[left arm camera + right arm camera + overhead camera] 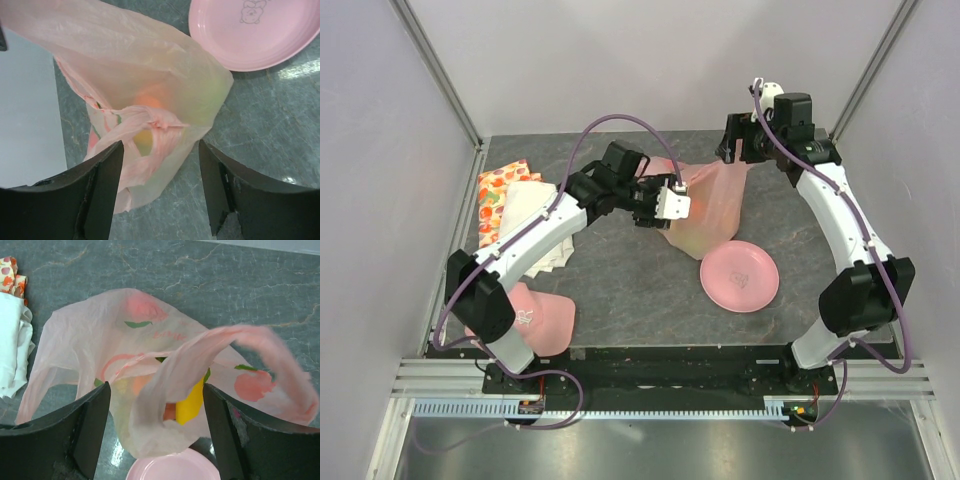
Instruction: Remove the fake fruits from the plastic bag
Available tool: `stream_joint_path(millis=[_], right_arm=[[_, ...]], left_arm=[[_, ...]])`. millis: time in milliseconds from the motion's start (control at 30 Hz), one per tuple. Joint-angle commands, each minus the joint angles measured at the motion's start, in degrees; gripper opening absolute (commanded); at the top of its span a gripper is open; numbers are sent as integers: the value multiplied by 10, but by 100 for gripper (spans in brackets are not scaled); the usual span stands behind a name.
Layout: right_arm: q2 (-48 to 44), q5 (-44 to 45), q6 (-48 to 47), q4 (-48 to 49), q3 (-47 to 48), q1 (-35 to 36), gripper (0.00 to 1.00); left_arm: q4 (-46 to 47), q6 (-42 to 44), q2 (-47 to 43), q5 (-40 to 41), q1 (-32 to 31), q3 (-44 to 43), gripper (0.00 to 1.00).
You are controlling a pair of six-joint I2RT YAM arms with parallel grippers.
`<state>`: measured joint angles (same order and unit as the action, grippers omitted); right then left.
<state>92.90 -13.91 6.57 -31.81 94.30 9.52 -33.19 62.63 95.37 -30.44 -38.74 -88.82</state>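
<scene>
Veiling fake fruits: crinkly plastic bag

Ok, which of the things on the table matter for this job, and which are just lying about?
For the job:
- plastic bag
- fruits inside it, mostly seen as coloured shapes through the film

Lying about:
- pink plate, possibly a place to put fruit
- pink cloth
- fruit-print cloth
- white cloth

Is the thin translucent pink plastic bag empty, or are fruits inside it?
Not empty. Orange, yellow and green fake fruits show through the skin of the thin pale-pink plastic bag.
</scene>
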Motion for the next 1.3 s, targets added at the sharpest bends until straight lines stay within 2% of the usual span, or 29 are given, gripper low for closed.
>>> stream_joint_path(millis=[0, 100, 200, 233, 300, 333, 367, 400, 433, 500, 533, 633, 733, 833, 967, 1033, 1067, 1133, 1167, 1233, 1267], right_arm=[[20, 8, 32, 30, 40, 1, 82], [30, 6, 35, 34, 45, 1, 82], [46, 11, 38, 38, 53, 1, 77], [54, 11, 34, 38, 60, 1, 70], [78, 8, 20, 38, 89, 1, 58], [89, 6, 18, 38, 103, 1, 48], [100, 1, 17, 39, 117, 1, 43], [124, -10, 16, 40, 147, 1, 37], [135, -16, 16, 45, 163, 2, 23], [183, -20, 21, 53, 234, 3, 10], [203, -29, 20, 54, 263, 7, 1], [274, -52, 9, 85, 378, 15, 0], [330, -66, 32, 125, 476, 16, 0], [359, -70, 51, 154, 541, 16, 0], [303, -105, 21, 177, 478, 15, 0], [265, -129, -14, 182, 421, 14, 0], [218, -137, -32, 185, 345, 14, 0], [167, -147, -59, 193, 262, 14, 0], [121, -148, -93, 192, 185, 15, 0], [74, -140, -123, 185, 109, 12, 0], [32, -133, -137, 182, 37, 11, 0]], left_arm=[[-24, 35, -32, -2, -2, 15, 69], [-18, 43, -13, 29, -7, 10, 64], [-16, 30, 29, 63, -9, -19, 38], [-14, 2, 52, 74, -7, -48, 24], [-12, -38, 73, 79, 0, -85, 13], [-5, -106, 95, 72, 15, -127, 3], [3, -154, 106, 59, 24, -155, 2], [7, -202, 125, 51, 47, -222, 2], [8, -309, 141, 49, 61, -260, 1], [5, -408, 190, 49, 93, -361, 2], [5, -498, 203, 49, 129, -389, 2], [40, -594, 221, 82, 184, -436, 2], [76, -609, 208, 98, 211, -450, 2], [81, -620, 213, 103, 231, -507, 2], [86, -621, 176, 86, 234, -507, 2], [86, -632, 135, 70, 234, -464, 1], [85, -639, 120, 48, 233, -444, 2], [80, -642, 68, 16, 230, -379, 2], [70, -642, 48, 11, 228, -356, 2], [62, -630, 11, -5, 223, -288, 2], [54, -627, -30, -10, 222, -265, 1]])
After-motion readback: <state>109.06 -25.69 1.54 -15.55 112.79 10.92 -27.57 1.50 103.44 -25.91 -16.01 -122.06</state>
